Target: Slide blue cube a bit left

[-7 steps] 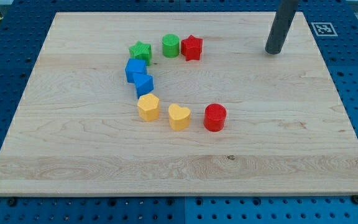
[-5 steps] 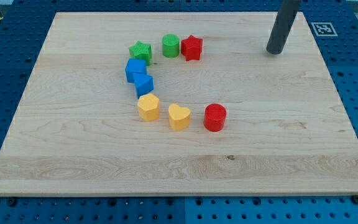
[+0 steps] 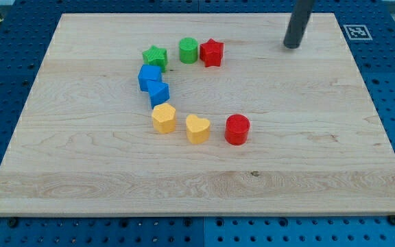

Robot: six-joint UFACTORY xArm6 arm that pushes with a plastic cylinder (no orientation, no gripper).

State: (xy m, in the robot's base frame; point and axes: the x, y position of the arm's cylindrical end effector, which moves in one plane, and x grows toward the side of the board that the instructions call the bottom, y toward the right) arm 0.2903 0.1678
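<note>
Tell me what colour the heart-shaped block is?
Yellow. The heart-shaped block shows clearly in the camera view, near the board's middle.

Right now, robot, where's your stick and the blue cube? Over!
My tip at the view's top right, far from all blocks. Blue cube untouched, pressed against the other blue block. Path toward it: red star, green cylinder nearby.

The wooden board point(image 3: 307, 158) is carrying eight blocks arranged in a C-shaped arc, left of centre.
</note>
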